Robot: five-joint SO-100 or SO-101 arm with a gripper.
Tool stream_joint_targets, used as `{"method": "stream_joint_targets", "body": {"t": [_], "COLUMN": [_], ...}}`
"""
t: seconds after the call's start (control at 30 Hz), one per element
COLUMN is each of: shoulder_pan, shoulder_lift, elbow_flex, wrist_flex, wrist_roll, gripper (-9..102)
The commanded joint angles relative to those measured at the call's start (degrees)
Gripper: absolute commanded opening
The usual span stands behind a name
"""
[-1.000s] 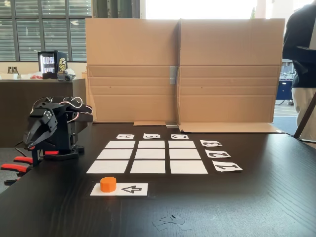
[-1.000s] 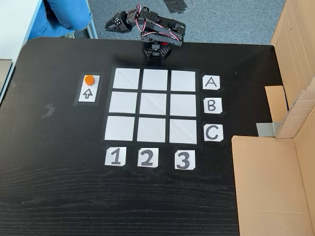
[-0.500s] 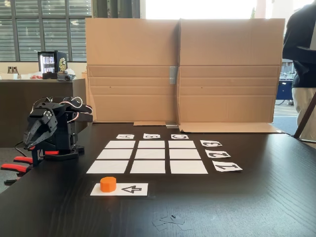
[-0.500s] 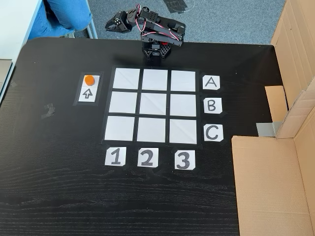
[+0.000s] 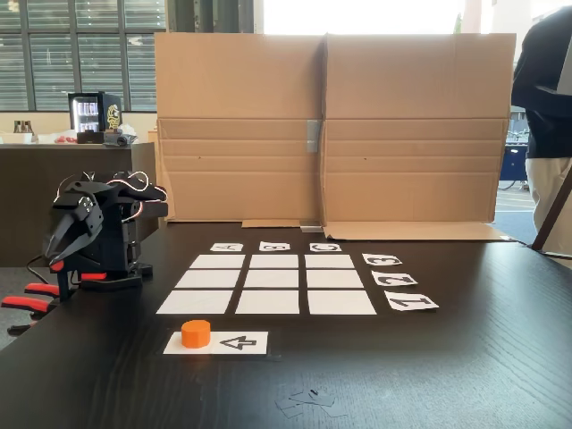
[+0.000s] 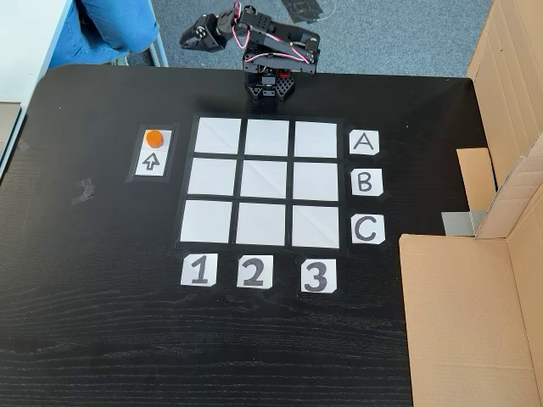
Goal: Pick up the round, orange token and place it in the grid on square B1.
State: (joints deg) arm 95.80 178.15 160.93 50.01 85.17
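The orange token (image 5: pixel 196 332) (image 6: pixel 153 136) stands on a white strip printed with a black arrow (image 5: pixel 234 342) (image 6: pixel 152 160), just outside the grid (image 5: pixel 267 282) (image 6: pixel 265 181). Square B1 (image 5: pixel 267 302) (image 6: pixel 211 177) is a bare cell in the grid column nearest the token. The arm sits folded at the table edge by row A. My gripper (image 5: pixel 56 263) (image 6: pixel 189 37) hangs off that edge, well away from the token. Its fingers look shut, with nothing between them.
Tall cardboard walls (image 5: pixel 331 125) (image 6: pixel 462 314) border the grid on the column 3 side. Red clamps (image 5: pixel 31 297) hold the arm's base at the table edge. One person stands at the right (image 5: pixel 547 107), another sits by the table corner (image 6: pixel 114 25). Tape scraps (image 5: pixel 308 399) lie near the front.
The folded arm has shifted slightly, its gripper end lifting a little. The token and the paper cells have not moved.
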Motion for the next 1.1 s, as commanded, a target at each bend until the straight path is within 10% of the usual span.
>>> {"method": "stream_joint_targets", "body": {"t": [0.0, 0.6, 1.07], "shoulder_pan": [-2.29, -10.46, -14.77], "shoulder_lift": [-9.84, -48.52, -67.15], "elbow_flex": [-11.87, -54.76, -71.28], "wrist_flex": [3.69, 33.05, 39.55], "wrist_roll": [-0.35, -4.31, -4.57], "gripper": [-1, 5, 59]}}
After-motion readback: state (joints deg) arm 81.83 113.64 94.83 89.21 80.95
